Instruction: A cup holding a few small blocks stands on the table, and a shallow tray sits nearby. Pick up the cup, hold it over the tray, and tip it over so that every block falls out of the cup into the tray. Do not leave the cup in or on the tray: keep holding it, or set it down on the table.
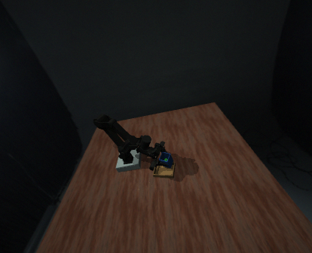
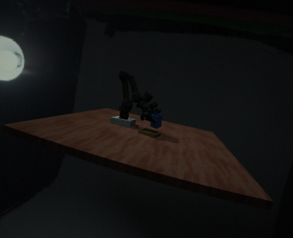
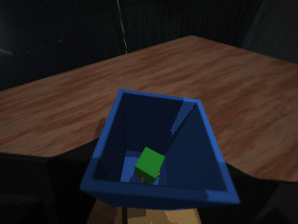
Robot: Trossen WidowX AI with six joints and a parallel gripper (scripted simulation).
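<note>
Because our gripper (image 1: 159, 157) (image 2: 152, 112) has the blue cup (image 1: 168, 160) (image 2: 156, 120) (image 3: 160, 196) pinched and raised, mouth up, at the wrist view's centre, with the green block (image 3: 150, 163) inside, we should centre it over the tray (image 1: 164, 175) (image 2: 149, 134) (image 3: 162, 216) — bottom centre there — then tip slowly and low, so nothing bounces onto the table (image 1: 213, 196) (image 2: 136, 156) (image 3: 250, 95) beyond.

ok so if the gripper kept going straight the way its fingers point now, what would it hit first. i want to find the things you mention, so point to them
Probably the tabletop (image 1: 213, 181) (image 2: 186, 159) (image 3: 240, 90) beyond the blue cup (image 1: 163, 157) (image 2: 156, 120) (image 3: 195, 150) it grips, though how steeply the gripper (image 1: 158, 155) (image 2: 153, 116) points is hard to judge.
</note>
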